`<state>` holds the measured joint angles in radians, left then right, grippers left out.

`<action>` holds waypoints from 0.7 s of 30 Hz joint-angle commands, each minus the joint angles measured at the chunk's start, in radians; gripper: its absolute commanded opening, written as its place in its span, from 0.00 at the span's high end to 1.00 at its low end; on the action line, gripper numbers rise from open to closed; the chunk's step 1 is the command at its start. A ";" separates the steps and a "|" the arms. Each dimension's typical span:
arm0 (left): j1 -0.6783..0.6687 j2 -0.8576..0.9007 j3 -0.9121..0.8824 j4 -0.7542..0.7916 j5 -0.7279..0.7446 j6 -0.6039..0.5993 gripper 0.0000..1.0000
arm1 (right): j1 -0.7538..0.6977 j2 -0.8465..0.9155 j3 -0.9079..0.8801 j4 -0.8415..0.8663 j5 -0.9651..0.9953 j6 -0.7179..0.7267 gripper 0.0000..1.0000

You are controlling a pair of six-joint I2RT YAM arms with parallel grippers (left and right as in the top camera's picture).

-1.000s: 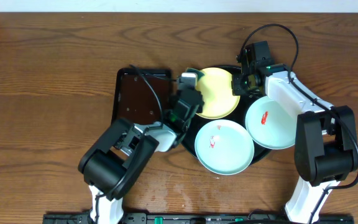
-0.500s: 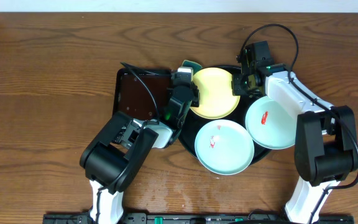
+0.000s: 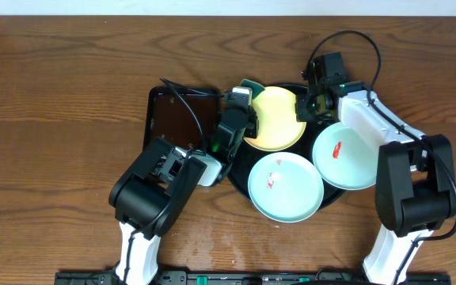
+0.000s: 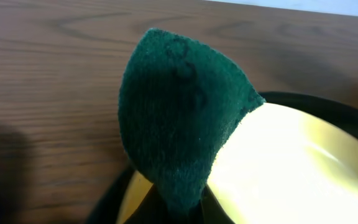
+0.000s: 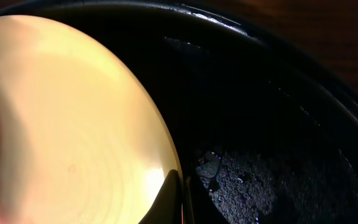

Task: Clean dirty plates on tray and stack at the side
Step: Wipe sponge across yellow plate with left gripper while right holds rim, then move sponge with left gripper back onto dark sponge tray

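Left gripper (image 3: 242, 93) pinches dark green scouring pad (image 4: 179, 118) at rim of pale yellow round plate (image 3: 275, 119); right gripper (image 5: 180, 200) clamped on its opposite edge.

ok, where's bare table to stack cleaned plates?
Free: bare wood left of the brown tray, the strip beyond both trays, and right of the right arm. Crowded: black tray, full with three plates; left gripper and right gripper at the yellow plate.

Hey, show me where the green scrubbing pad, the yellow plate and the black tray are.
green scrubbing pad (image 4: 179, 118), left wrist view, middle of its upright face.
yellow plate (image 3: 275, 120), overhead view, centre of its bare face.
black tray (image 5: 260, 93), right wrist view, bare floor beside the plate.
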<state>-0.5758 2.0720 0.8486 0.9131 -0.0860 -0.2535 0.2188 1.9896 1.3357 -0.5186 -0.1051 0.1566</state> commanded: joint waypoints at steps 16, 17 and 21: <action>-0.123 -0.040 0.018 -0.113 0.132 0.013 0.93 | -0.008 0.000 -0.002 0.003 -0.005 0.006 0.99; -0.123 -0.061 0.018 -0.121 0.131 0.010 0.93 | -0.008 0.000 -0.002 0.003 -0.005 0.006 0.99; -0.117 -0.176 0.018 -0.225 0.130 -0.086 0.93 | -0.008 0.000 -0.002 0.003 -0.005 0.006 0.99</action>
<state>-0.6937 1.9965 0.8692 0.7319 0.0242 -0.2703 0.2173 1.9896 1.3323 -0.5198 -0.1047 0.1566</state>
